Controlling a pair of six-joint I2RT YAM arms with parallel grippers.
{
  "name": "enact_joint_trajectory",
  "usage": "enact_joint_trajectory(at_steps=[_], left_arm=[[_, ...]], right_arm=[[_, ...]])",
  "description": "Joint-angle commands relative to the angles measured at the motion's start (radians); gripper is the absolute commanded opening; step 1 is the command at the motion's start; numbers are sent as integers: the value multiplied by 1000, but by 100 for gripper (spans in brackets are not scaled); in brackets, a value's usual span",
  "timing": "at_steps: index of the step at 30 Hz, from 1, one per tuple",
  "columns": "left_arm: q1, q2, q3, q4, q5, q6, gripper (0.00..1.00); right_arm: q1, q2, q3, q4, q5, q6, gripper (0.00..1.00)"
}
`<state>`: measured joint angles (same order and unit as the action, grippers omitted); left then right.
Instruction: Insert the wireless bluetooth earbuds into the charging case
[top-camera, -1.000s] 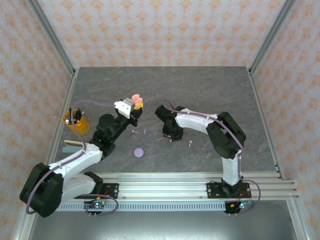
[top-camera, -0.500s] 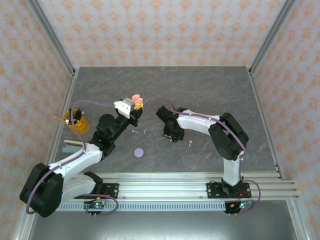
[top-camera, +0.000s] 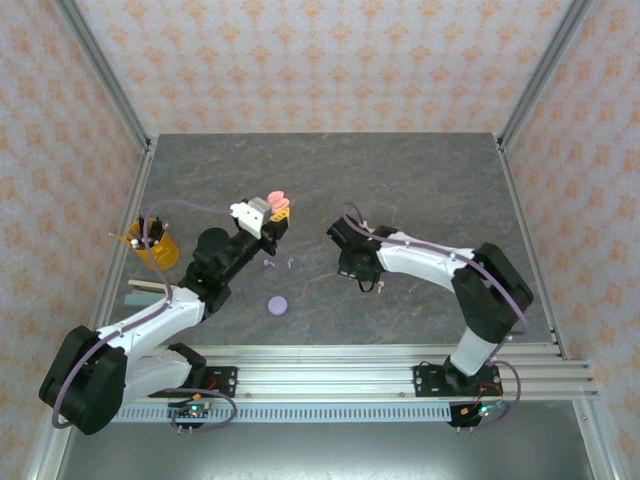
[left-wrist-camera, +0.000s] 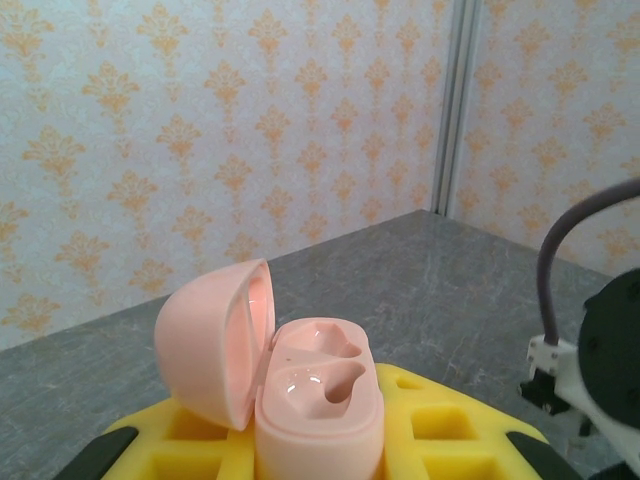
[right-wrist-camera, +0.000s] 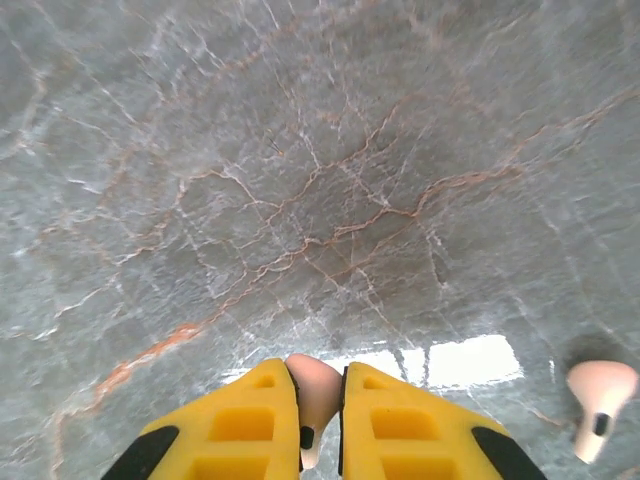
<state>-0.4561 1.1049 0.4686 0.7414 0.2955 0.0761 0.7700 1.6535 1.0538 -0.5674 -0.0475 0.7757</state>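
Note:
A pale pink charging case (left-wrist-camera: 322, 392) stands upright with its lid swung open to the left and both sockets empty. My left gripper (left-wrist-camera: 320, 455) is shut on its base and holds it above the table (top-camera: 275, 203). Just over the marble surface, my right gripper (right-wrist-camera: 320, 410) is shut on a pale pink earbud (right-wrist-camera: 316, 388), pinched between the yellow fingers (right-wrist-camera: 245, 425). A second pale pink earbud (right-wrist-camera: 598, 395) lies on the table to the right (top-camera: 381, 287). Two lilac earbuds (top-camera: 268, 263) (top-camera: 290, 264) lie below the held case.
A shut round lilac case (top-camera: 277, 305) sits on the table near the front. An orange container (top-camera: 152, 243) and a grey-green block (top-camera: 148, 292) stand at the left edge. Metal rails (top-camera: 330, 365) run along the front.
My right gripper has closed on a pale pink earbud and shifted to the right, toward the other pink earbud. The left arm and the open case have stayed still.

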Motion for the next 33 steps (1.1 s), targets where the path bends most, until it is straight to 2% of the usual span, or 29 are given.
enact_joint_trajectory(at_steps=[1,10,16,22,33], left_arm=[[7,9,31,-25,43,-10,0],[5,44,28,-30,106,-30,0],[-3,95,47,-21,197,-33,0],[-38,165,97,-14,265,-15,0],[-118,278,231,-29,338,28,0]], right_arm=[[7,-86,-37,45,81,-46,13],[6,-264,-89,103,116,-107,13],[6,-394,-86,115,132,-169,13],[4,-505,-46,122,133,-249,13],[-2,-584,104,134,78,-409,13]])
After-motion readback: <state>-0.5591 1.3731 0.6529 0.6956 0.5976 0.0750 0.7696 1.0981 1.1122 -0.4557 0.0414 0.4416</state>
